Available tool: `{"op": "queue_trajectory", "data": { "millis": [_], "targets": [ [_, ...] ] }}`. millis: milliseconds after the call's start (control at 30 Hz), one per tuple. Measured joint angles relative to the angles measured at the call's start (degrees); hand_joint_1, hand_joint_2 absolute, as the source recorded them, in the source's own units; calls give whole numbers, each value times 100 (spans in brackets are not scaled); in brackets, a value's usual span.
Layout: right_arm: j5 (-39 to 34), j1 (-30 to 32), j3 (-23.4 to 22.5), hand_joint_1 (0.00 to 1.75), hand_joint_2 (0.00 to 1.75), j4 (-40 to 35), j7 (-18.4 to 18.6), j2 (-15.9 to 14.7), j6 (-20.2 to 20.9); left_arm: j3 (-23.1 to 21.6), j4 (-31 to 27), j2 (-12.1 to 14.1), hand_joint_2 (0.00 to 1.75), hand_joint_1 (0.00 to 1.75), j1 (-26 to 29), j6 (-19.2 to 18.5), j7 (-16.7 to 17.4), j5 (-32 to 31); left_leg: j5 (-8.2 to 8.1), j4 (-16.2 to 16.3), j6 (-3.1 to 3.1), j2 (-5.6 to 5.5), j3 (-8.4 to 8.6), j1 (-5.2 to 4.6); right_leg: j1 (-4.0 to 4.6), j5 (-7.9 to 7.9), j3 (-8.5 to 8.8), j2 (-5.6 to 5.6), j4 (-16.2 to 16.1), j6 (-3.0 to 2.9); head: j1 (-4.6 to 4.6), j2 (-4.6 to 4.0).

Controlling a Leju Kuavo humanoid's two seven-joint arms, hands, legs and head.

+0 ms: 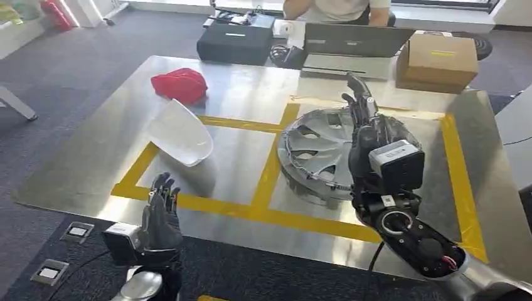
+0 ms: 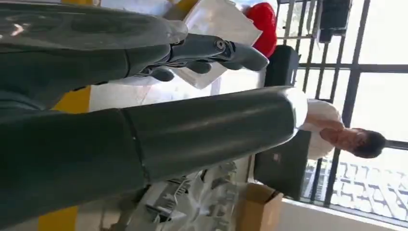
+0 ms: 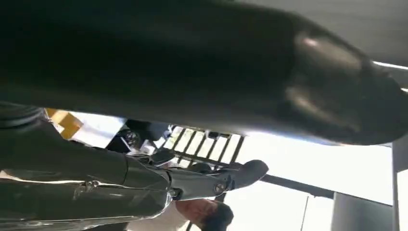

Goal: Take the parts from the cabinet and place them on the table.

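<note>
A metal bench (image 1: 94, 157) marked with yellow tape (image 1: 270, 169) into two adjoining squares is seen from the robot's head. Three parts are already laid on it. A silver wheel cover (image 1: 313, 153) lies in the square on the robot's right, a white curved shell (image 1: 180, 133) rests across the far edge of the left square, and a red part (image 1: 180, 84) sits beyond the tape, near the shell but apart from it.

The right hand (image 1: 364, 119) is raised over the wheel cover with its fingers (image 1: 356, 88) extended and apart, and nothing is held; whether it touches the cover cannot be told. The left hand (image 1: 160, 216) is held at the near edge of the bench, fingers spread and empty (the left wrist view shows the same).

The placing of these parts is judged done, with the wheel cover released or nearly so. The cabinet is not seen from here, so it cannot be told whether more parts are left to fetch.

Beyond the bench are seen a cardboard box (image 1: 437, 59), a black case (image 1: 235, 42) and a seated person (image 1: 339, 9).
</note>
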Motion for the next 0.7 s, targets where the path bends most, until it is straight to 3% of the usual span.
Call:
{"op": "queue_trajectory", "data": {
  "millis": [33, 67, 133, 167, 200, 233, 267, 333, 367, 400, 467, 500, 533, 567, 600, 633, 667, 700],
  "targets": [
    [-18, 29, -11, 0, 0, 2, -22, 0, 46, 0, 7, 0, 0, 0, 5, 0, 0, 0, -18, 20, -30, 13, -1, 22, -43, 20, -77, -13, 118, 54, 13, 0],
    [-24, 39, -22, 0, 0, 4, -44, 0, 89, 0, 20, -2, 0, 0, 8, 2, 0, 0, -50, 57, -77, 24, -1, 56, -88, 172, -1, -31, -55, 107, 24, 0],
    [-33, 38, -59, 0, 0, 4, -75, 2, 127, 0, 29, -7, 0, 0, 7, 2, 0, 0, -180, 253, -215, 49, -23, 173, -206, 710, 512, -99, -1052, 268, 39, 0],
    [-35, 39, -68, 0, 0, 7, -77, 2, 133, 0, 31, -2, 0, 0, 5, 4, 0, 0, -281, 419, -309, 60, -66, 161, -264, 747, 710, -161, -1484, 413, 81, 0],
    [-37, 49, -70, 0, 0, 13, -79, 2, 147, 0, 31, -4, 0, 0, -1, 9, 0, 4, -339, 516, -365, 51, -123, 139, -215, 662, 663, -46, -1350, 350, 191, 0],
    [-46, 74, -85, 0, 0, -2, -81, 7, 155, -4, 31, -7, 0, 0, 7, 9, -2, -2, -351, 596, -387, 53, -153, 114, -234, 631, 686, -5, -1290, 156, 170, 0],
    [-59, 100, -101, 0, 0, 0, -81, 13, 160, -11, 31, -4, 0, 0, 10, 9, -7, -2, -337, 564, -395, 50, -153, 130, -239, 626, 638, -5, -1258, 111, 50, 0],
    [-70, 96, -109, 0, 0, 4, -85, 17, 168, -13, 37, -2, 0, 0, 14, 15, -7, 0, -344, 568, -450, 50, -173, 160, -224, 628, 605, 19, -1194, 26, -29, 0],
    [-77, 100, -118, 0, 0, 2, -83, 22, 168, -15, 37, -2, 0, 0, 12, 17, -7, -2, -415, 647, -450, 104, -188, 164, -208, 624, 612, 30, -1202, -22, -72, 0],
    [-77, 97, -133, 0, 0, 0, -88, 26, 168, -15, 37, -2, 0, 0, 1, 17, -7, -2, -578, 976, -423, 164, -344, 155, -193, 621, 618, 35, -1205, -39, -142, 0],
    [-77, 102, -144, 0, 0, 0, -85, 26, 168, -15, 37, -9, 0, 0, -12, 17, -7, -2, -962, 1980, -382, 182, -879, 105, -152, 607, 617, 41, -1207, -71, -182, 0],
    [-77, 117, -144, 0, 0, 0, -87, 26, 168, -17, 37, -7, 0, 0, -6, 17, -7, -2, -1094, 2445, -351, 182, -1151, 79, -116, 595, 618, 47, -1207, -99, -190, 0],
    [-77, 133, -146, 0, 0, 0, -88, 26, 168, -15, 44, -4, 0, 0, -3, 17, -7, -2, -1088, 2657, -301, 181, -1313, 46, -79, 584, 626, 64, -1207, -116, -195, 0],
    [-75, 142, -149, 0, 0, 0, -90, 26, 168, -17, 48, -2, 0, 0, -4, 17, -7, -4, -948, 2553, -229, 180, -1309, 4, -47, 573, 643, 89, -1207, -133, -195, 0],
    [-74, 143, -151, 0, 0, 0, -94, 26, 171, -17, 48, -4, 0, 0, -5, 17, -4, -4, -699, 2180, -134, 171, -1167, -50, -9, 562, 661, 122, -1209, -150, -197, 0],
    [-74, 141, -155, 0, 0, 0, -98, 28, 173, -17, 48, -7, 0, 0, -10, 17, -4, -4, -422, 1660, -28, 148, -944, -106, 22, 553, 682, 156, -1212, -162, -199, 0],
    [-70, 141, -162, 0, 0, -4, -105, 31, 177, -17, 48, -7, 0, 0, -17, 17, -2, -7, -164, 1088, 92, 53, -685, -164, 34, 541, 701, 187, -1215, -179, -199, 0],
    [-66, 145, -170, 0, 0, -9, -112, 44, 177, -17, 48, -2, 0, 0, -25, 18, 2, -7, -229, 863, 197, -71, -571, -178, 26, 534, 694, 208, -1225, -173, -168, 0]
  ]
}}
